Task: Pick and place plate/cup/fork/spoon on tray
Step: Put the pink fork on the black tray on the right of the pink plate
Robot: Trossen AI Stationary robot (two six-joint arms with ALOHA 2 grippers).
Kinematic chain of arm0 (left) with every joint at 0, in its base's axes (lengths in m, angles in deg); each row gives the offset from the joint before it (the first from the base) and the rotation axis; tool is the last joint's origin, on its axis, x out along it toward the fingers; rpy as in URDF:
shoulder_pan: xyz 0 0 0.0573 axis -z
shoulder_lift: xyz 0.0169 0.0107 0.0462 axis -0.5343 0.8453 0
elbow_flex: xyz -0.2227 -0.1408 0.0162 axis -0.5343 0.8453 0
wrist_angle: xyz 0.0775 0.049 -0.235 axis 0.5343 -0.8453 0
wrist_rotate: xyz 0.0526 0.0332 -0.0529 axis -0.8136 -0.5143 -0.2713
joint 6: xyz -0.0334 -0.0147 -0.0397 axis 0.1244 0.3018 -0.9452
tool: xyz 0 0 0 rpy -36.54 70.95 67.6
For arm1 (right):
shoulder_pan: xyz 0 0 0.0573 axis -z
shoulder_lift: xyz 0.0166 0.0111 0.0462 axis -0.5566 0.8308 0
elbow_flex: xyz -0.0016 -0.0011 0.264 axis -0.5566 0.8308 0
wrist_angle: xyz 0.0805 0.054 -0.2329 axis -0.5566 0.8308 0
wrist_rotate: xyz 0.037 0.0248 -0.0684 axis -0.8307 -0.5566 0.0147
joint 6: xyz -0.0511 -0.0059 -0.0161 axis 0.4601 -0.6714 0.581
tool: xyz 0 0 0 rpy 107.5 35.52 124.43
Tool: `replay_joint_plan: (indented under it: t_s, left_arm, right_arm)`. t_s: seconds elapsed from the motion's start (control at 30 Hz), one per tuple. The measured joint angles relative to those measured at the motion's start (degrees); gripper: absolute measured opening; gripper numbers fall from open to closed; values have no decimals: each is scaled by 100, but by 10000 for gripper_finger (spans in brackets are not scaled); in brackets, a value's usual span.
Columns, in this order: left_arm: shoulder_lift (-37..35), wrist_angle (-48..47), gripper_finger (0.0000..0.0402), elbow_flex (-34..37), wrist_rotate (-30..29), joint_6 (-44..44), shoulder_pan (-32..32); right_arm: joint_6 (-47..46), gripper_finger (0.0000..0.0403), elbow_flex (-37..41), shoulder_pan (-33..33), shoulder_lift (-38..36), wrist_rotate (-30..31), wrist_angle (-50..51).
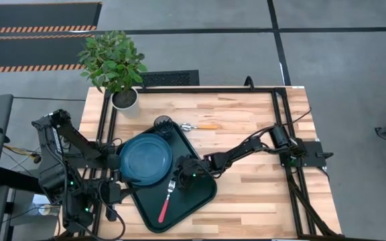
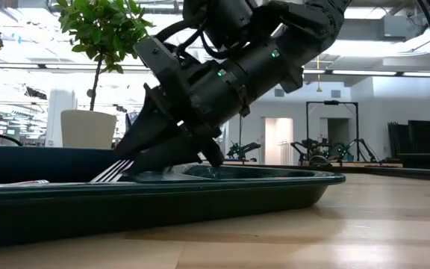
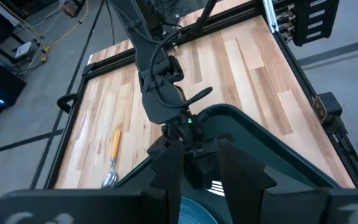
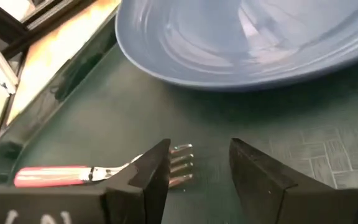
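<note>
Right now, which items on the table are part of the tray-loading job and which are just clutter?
Job items:
- tray
- plate, on the tray
- fork, on the tray
- cup, at the tray's far corner
- spoon, still on the bare table

Just lying about:
- potted plant at the table's far left corner

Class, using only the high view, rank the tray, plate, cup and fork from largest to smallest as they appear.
1. tray
2. plate
3. fork, long but thin
4. cup; it and the fork are hard to separate.
</note>
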Motion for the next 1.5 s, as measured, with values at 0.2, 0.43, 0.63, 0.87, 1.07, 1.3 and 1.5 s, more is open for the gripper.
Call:
replay_joint_plan:
  t_s: [0.2,0.43,0.63,0.87,1.07,1.3,1.5]
  left_arm:
    - [-2,-3,87,0,2,0,0]
    - [0,-32,87,0,2,-2,0]
    - [-2,-33,87,0,2,-32,0]
    - [-2,-38,87,0,3,-47,0]
    - [-2,-44,87,0,3,-100,0]
    - [-2,-47,87,0,4,-107,0]
    - [-2,-57,87,0,5,-114,0]
  right_arm:
    - [-49,175,2,-5,132,-53,-63]
    - [-39,139,4,-7,92,-121,-57]
    - [-49,58,2,-7,57,-121,-53]
    - [-113,14,-2,-88,57,-121,-70]
    - [-866,4,-2,-174,57,110,-46]
    - [-1750,3,-2,-398,57,849,16]
    - [-2068,2,-1,-516,57,1161,67]
